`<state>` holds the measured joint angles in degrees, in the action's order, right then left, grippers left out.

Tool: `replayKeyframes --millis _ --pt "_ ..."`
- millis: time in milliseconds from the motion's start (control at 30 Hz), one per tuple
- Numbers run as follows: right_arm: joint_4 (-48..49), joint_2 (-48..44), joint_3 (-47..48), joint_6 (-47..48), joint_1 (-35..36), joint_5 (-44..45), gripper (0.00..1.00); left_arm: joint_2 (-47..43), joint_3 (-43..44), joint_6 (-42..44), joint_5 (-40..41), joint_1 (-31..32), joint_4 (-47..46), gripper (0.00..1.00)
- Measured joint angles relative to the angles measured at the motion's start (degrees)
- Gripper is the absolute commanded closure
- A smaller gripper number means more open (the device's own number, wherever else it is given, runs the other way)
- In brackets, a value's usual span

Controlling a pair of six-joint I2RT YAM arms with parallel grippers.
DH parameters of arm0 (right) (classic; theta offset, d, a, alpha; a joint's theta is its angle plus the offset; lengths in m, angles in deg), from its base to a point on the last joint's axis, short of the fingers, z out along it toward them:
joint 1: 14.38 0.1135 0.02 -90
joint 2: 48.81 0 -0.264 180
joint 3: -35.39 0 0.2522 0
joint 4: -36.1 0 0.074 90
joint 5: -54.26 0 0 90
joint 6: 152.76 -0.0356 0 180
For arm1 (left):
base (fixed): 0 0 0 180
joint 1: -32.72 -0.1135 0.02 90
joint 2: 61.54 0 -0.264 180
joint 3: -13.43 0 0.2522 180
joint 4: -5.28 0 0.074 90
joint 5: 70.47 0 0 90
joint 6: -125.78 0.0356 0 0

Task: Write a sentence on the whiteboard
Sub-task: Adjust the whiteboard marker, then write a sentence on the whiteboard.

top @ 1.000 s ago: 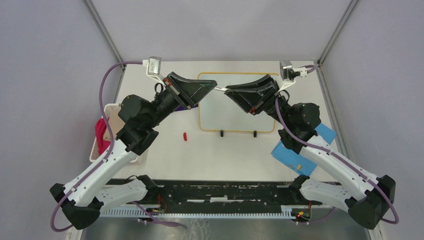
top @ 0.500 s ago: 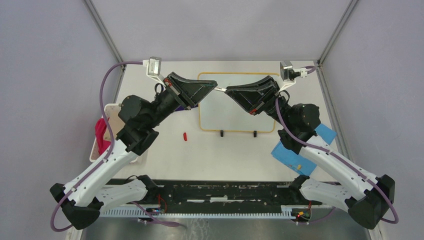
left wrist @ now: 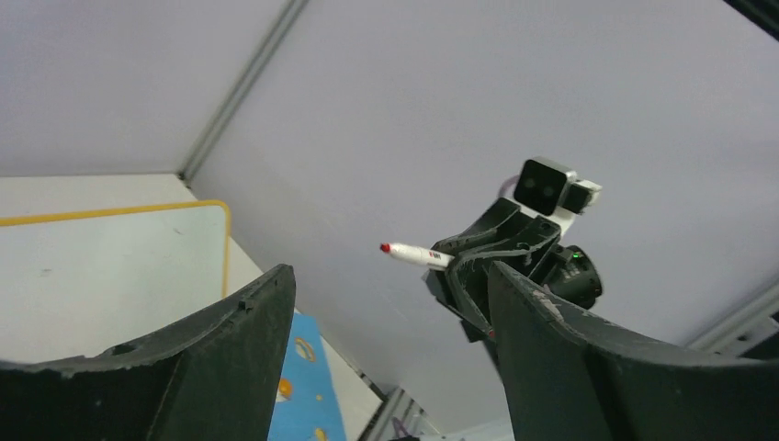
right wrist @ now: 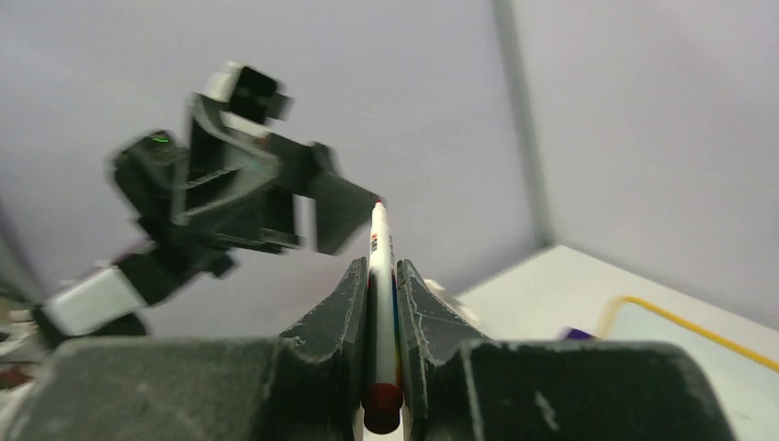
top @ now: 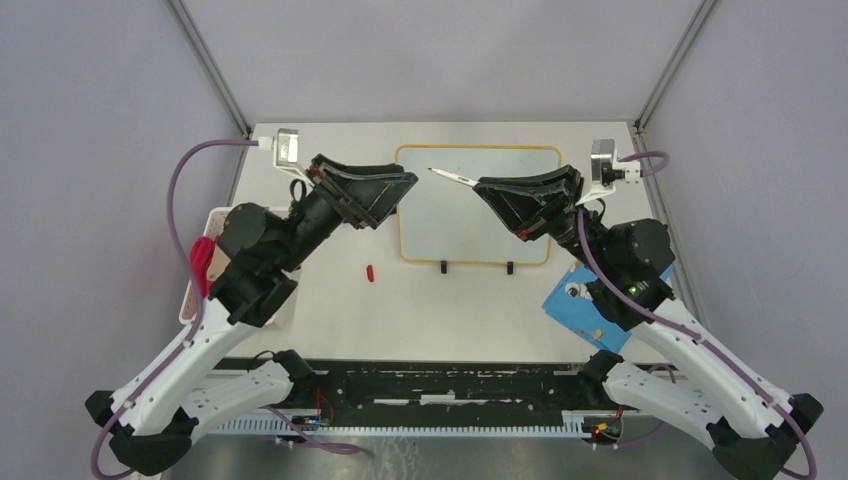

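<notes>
The whiteboard [top: 475, 215], white with an orange frame, lies flat at the table's far middle; its corner also shows in the left wrist view [left wrist: 110, 266] and the right wrist view [right wrist: 698, 358]. The sentence is not yet written; the board surface that shows is plain white. My right gripper [top: 482, 186] hovers over the board's right half, shut on a white marker [top: 452, 177] whose red tip points left. The marker [right wrist: 378, 243] is clamped between both fingers. My left gripper [top: 400, 195] is open and empty over the board's left edge, with the marker [left wrist: 418, 254] beyond its fingertips.
A small red cap [top: 370, 272] lies on the table left of the board's black feet. A blue patterned sheet [top: 585, 310] lies under the right arm. A white bin [top: 195, 300] holding a red cloth sits at the left edge.
The left gripper has opened, let go of the marker and drawn back to the left. The right arm has pulled back to the right with the marker in its grip.
</notes>
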<state>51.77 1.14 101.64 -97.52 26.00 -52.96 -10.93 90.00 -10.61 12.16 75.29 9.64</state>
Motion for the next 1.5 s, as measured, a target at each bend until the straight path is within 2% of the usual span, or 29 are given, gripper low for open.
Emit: replayKeyframes --millis 233,367,500,700,833,1067,1167,1300,1500 --pt "-23.43 -4.46 5.79 18.49 0.09 16.04 1.00 -8.09 -0.02 13.97 10.51 0.00 11.10 0.17" --pt "-32.20 -4.59 6.56 25.90 0.63 25.57 1.00 -10.23 -1.73 22.53 17.11 -0.02 16.15 0.18" --pt "-36.70 -2.67 6.56 31.01 4.50 34.53 1.00 -9.20 -4.79 28.70 21.14 -0.02 21.03 0.18" --pt "-37.20 5.38 6.56 39.52 20.59 52.15 1.00 -4.26 -6.03 33.05 23.23 -0.07 24.06 0.18" --pt "-35.93 9.64 5.35 42.38 23.76 58.73 1.00 -1.36 -6.73 34.45 23.74 -0.07 23.80 0.15" --pt "-29.44 8.31 -2.84 42.07 23.58 61.72 1.00 0.22 -13.38 35.15 26.88 -0.07 16.44 0.11" --pt "-27.67 7.43 -5.42 41.42 22.51 58.97 1.00 1.31 -16.24 35.10 28.06 -0.07 12.63 0.08" --pt "-25.55 7.15 -6.34 40.26 19.91 53.94 1.00 5.31 -15.30 34.29 29.00 -0.13 10.73 0.01" --pt "-23.71 5.75 -9.11 38.73 18.88 49.75 1.00 7.74 -14.08 31.91 27.65 -2.99 11.10 0.00"
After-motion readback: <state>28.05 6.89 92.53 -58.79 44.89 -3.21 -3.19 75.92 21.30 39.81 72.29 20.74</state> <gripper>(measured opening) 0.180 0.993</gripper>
